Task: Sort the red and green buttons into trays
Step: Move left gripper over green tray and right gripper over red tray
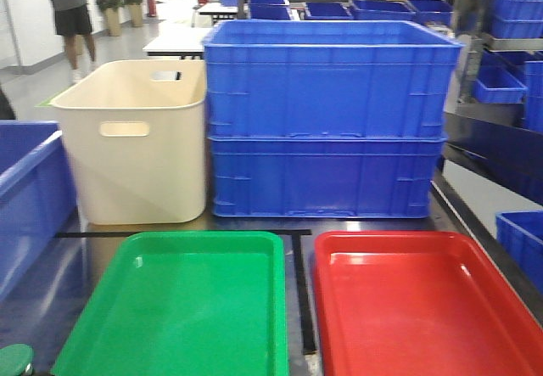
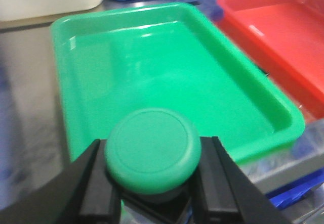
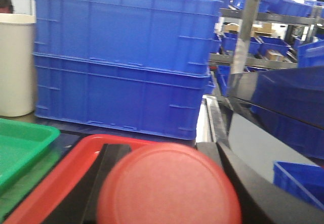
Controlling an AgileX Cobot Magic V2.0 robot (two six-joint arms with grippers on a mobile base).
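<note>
The left tool (image 2: 152, 186) is seen clamped on the green button (image 2: 152, 148): its two black fingers (image 2: 93, 183) are pressed against opposite sides of the button below the round domed cap, which faces the wrist camera. The green button is held just off the near edge of the green tray (image 2: 167, 67), not yet over its floor. In the front view only a sliver of the cap (image 1: 15, 361) is caught at the bottom left corner, beside the near left corner of the green tray (image 1: 187, 317).

The right tool (image 3: 172, 193) is closed on the red button (image 3: 167, 183), whose broad cap fills the lower frame and hides the contact; black fingers (image 3: 109, 166) are seen on either side. The red button is held over the near part of the red tray (image 3: 76, 153).

The two trays are laid side by side on the surface (image 2: 25, 82), green to the left and the red tray (image 1: 424, 308) to the right, close but not touching. Behind them a cream tub (image 1: 136, 155) is set beside two stacked blue crates (image 1: 327, 113).
</note>
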